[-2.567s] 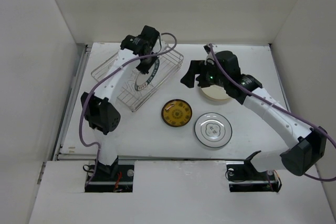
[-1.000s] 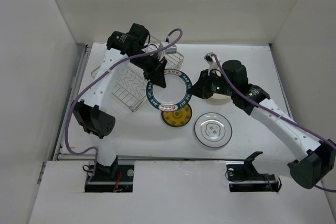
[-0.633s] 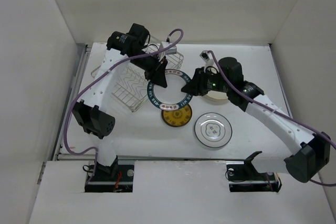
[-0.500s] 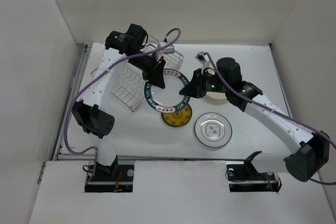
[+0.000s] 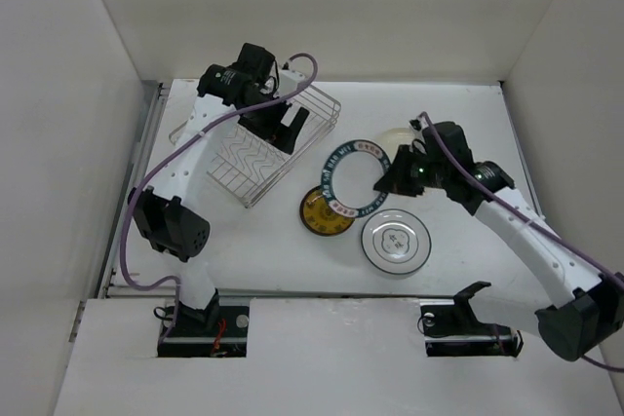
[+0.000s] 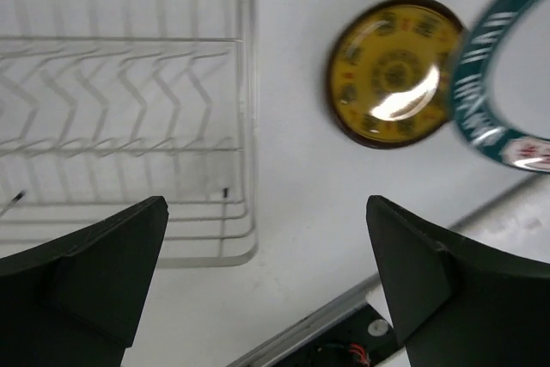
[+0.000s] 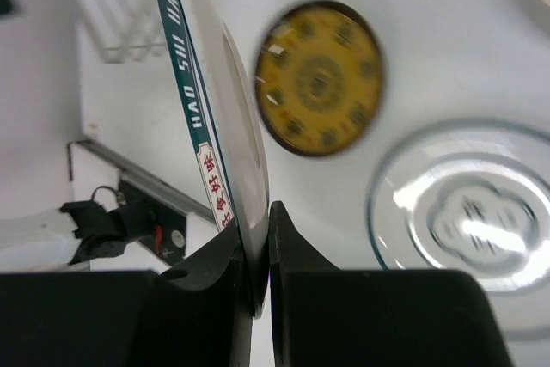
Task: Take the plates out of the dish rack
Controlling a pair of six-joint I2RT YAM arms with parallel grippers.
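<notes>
My right gripper (image 5: 388, 182) (image 7: 259, 251) is shut on the edge of the white plate with a teal patterned rim (image 5: 353, 178) (image 7: 204, 118), which it holds tilted above the table. That plate overlaps the yellow patterned plate (image 5: 322, 216) (image 7: 320, 77) lying flat below it. A white plate with a thin teal edge (image 5: 395, 241) (image 7: 464, 212) lies flat near the front. A cream plate (image 5: 398, 135) shows behind the right arm. My left gripper (image 5: 289, 129) (image 6: 271, 272) is open over the dish rack (image 5: 234, 158) (image 6: 129, 83), with nothing between its fingers. No plate shows in the rack.
White walls close in the table on the left, back and right. A metal rail (image 5: 132, 192) runs along the left edge, close to the rack. The arm bases (image 5: 200, 323) stand at the near edge.
The left gripper opened, let go of the teal-rimmed plate and drew back over the rack. The right gripper shut on that plate and carried it a little to the right, over the yellow plate.
</notes>
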